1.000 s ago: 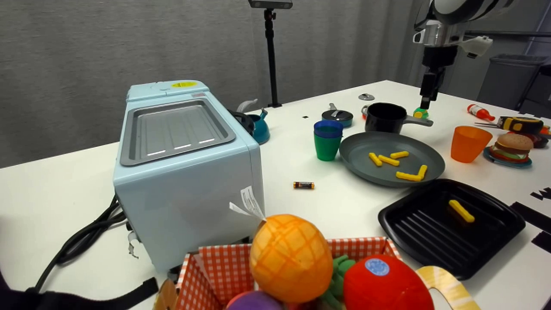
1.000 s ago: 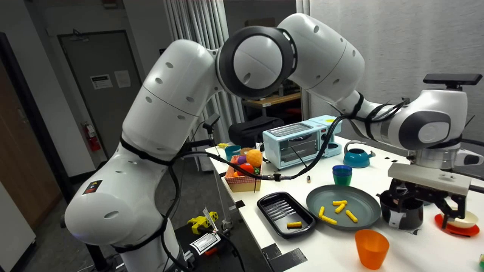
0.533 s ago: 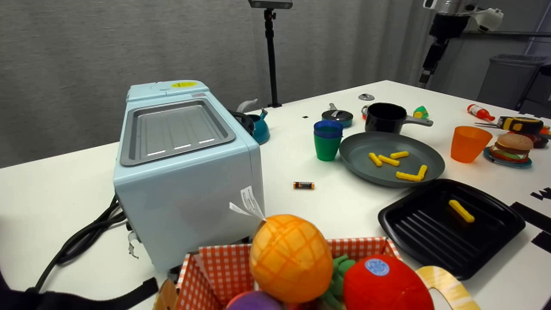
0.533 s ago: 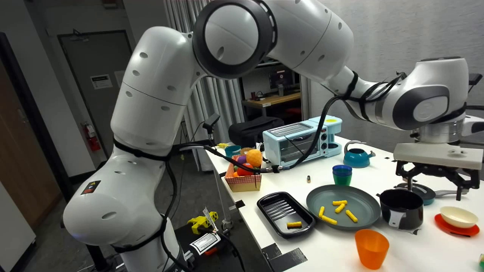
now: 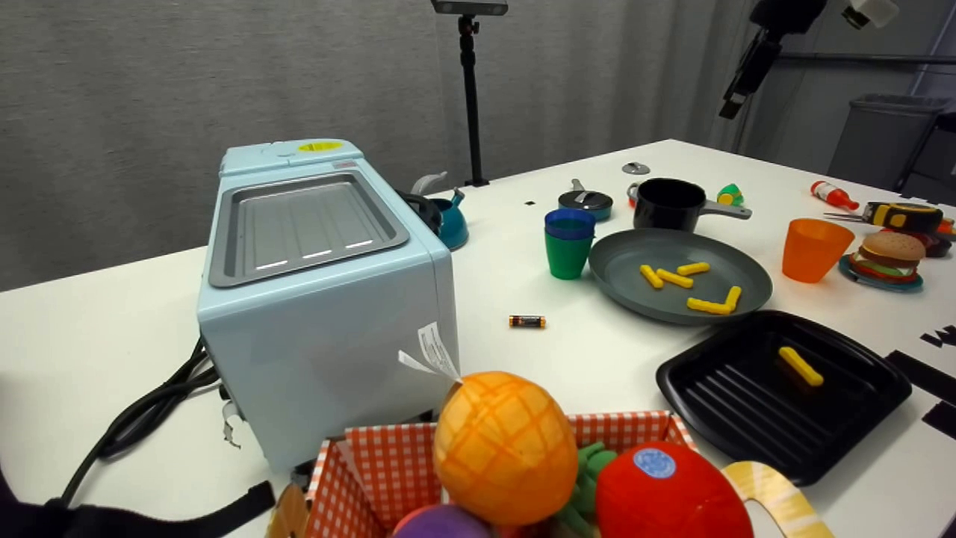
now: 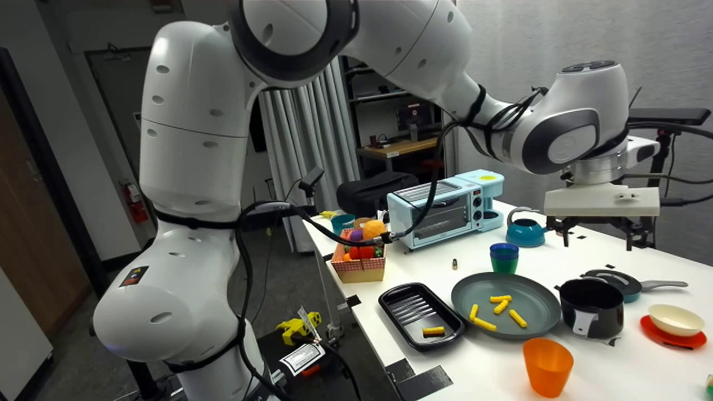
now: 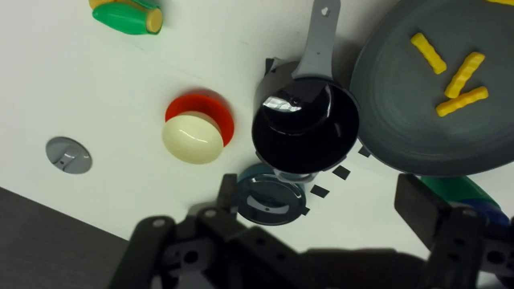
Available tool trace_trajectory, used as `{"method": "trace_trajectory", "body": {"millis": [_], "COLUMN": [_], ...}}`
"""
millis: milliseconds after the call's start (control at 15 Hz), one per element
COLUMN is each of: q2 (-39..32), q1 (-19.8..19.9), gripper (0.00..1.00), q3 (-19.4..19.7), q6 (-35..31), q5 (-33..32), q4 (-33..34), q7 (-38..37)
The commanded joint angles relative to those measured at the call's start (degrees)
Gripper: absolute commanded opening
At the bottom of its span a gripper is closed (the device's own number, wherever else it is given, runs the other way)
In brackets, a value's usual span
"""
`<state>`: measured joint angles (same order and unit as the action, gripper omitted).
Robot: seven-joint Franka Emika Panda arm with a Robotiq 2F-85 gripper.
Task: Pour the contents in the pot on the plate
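The black pot (image 5: 665,205) with a grey handle stands upright on the table, also in an exterior view (image 6: 591,317) and the wrist view (image 7: 305,140). Its visible inside is dark with no pieces showing. The dark grey plate (image 5: 627,280) is beside it, also in an exterior view (image 6: 537,301) and the wrist view (image 7: 397,124). Several yellow fry pieces (image 5: 674,279) lie on the plate, also in an exterior view (image 6: 517,318) and the wrist view (image 7: 429,53). My gripper (image 6: 597,246) is open and empty, high above the table, its fingers apart in the wrist view (image 7: 317,188).
A black grill pan (image 5: 747,418) holding one yellow piece sits beside the plate. An orange cup (image 6: 547,367) and stacked green and blue cups (image 6: 504,259) stand near it. A lidded pan (image 6: 615,281), a cream bowl (image 6: 675,318) on a red plate and a teal kettle (image 6: 525,233) are nearby.
My gripper has risen from near the pot's handle and moved up and leftward in an exterior view. The pot, plate and yellow pieces have not moved.
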<state>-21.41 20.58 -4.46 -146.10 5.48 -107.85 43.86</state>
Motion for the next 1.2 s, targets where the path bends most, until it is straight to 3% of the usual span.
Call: {"method": "trace_trajectory", "body": {"millis": [0,467,533,1133], "q2": [6.8,13.2,10.1,11.7], "q1": [-0.1,-2.6,-4.0,-4.5], "gripper": [1.0,1.0,1.0,1.0], "q3": [-1.7,-0.9,0.6,0.9], "q6": [-3.0,-1.7,-1.2,-1.2], "q5": [5.5,14.8,12.1,13.5], "q4": [-7.6,-13.7,-10.4,-12.4], "q7": [7.9,17.6,14.4,15.7]}}
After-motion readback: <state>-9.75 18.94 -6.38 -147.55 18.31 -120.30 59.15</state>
